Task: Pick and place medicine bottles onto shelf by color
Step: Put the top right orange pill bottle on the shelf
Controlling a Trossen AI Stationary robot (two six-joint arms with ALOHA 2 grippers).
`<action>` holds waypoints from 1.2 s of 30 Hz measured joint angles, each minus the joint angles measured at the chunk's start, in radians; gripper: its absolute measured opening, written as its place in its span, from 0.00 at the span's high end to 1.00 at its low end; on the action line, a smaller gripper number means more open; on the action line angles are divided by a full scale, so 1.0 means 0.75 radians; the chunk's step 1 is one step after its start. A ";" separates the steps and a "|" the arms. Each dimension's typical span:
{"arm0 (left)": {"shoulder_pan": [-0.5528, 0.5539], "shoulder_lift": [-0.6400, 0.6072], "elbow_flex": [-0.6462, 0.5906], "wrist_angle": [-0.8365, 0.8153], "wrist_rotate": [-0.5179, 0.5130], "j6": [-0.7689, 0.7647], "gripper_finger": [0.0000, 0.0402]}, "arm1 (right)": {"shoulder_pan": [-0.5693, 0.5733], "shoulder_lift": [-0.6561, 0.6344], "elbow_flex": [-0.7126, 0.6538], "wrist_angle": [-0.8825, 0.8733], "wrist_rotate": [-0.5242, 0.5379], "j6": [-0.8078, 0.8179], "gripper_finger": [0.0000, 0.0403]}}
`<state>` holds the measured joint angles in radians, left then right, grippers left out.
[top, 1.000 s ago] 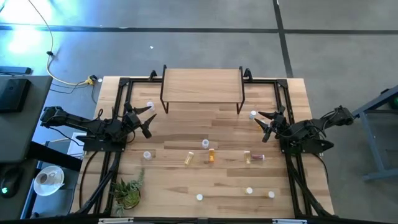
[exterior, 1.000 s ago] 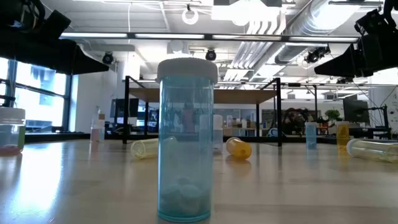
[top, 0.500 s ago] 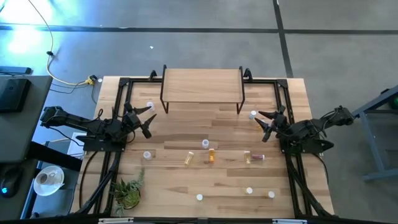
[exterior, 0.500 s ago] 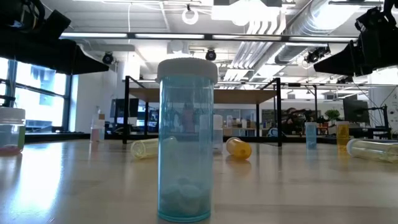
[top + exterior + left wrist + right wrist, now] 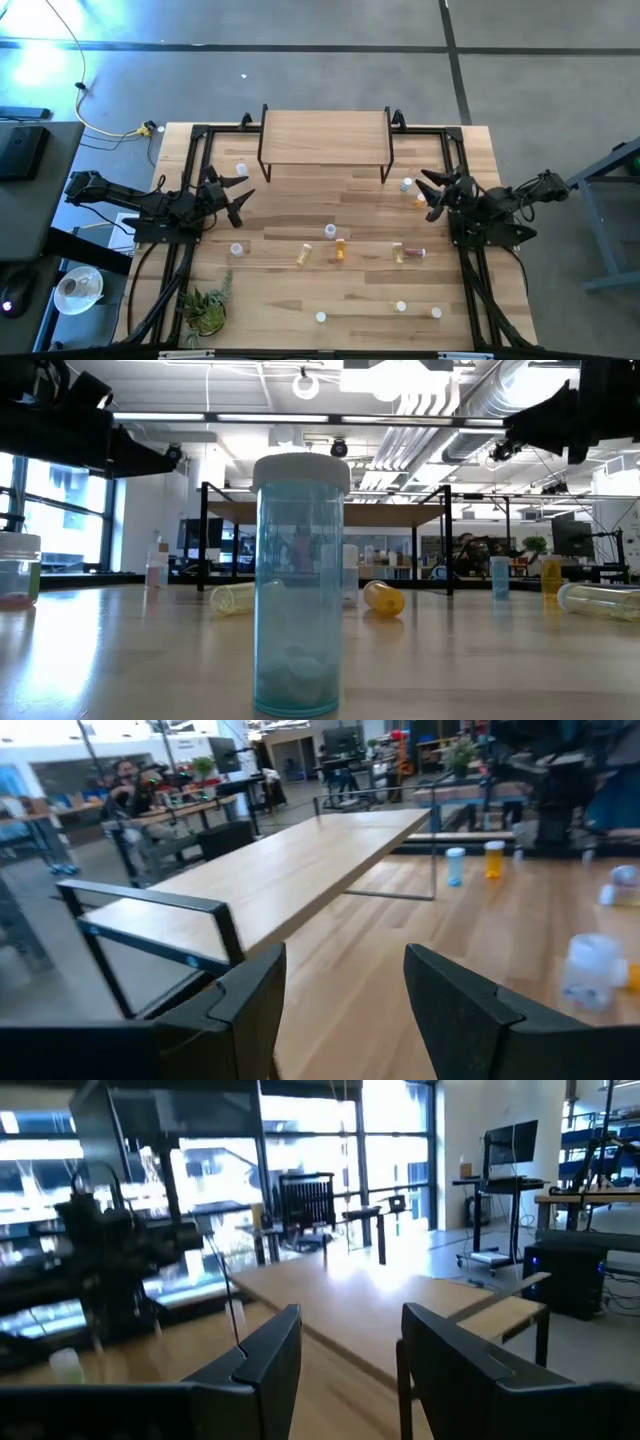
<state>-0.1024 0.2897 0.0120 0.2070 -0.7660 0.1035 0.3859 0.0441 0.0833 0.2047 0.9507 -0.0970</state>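
Observation:
The shelf [image 5: 325,135] stands on thin black legs at the table's far middle. Several small white-capped medicine bottles are spread over the tabletop: upright ones [image 5: 329,231], an orange one [image 5: 339,248], and a pale yellow one [image 5: 303,255] and an amber one [image 5: 408,253] lying on their sides. A bluish bottle [image 5: 300,585] stands upright near the front edge. My left gripper [image 5: 245,184] hovers open and level at the left, beside a white-capped bottle [image 5: 241,170]. My right gripper [image 5: 428,192] hovers open at the right, above an amber bottle [image 5: 421,201] and beside a white-capped one [image 5: 406,184].
Black frame rails [image 5: 196,160] run along both table sides under the arms. A small green plant [image 5: 205,305] sits at the near left corner. Bottles [image 5: 400,307] stand near the front edge. The room beyond the table holds desks and a seated person.
My right gripper has tipped upward and risen a little, uncovering the amber bottle below it. My left gripper has rolled slightly in place. No bottle has moved.

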 joint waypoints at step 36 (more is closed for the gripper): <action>0.000 0.000 0.000 0.000 0.134 0.065 0.51 | 0.000 0.218 0.466 0.058 0.386 -0.264 0.55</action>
<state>-0.1024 0.2897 0.0120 0.2070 -0.6655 0.1521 0.3862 0.2074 0.4328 0.2482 1.2400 -0.2948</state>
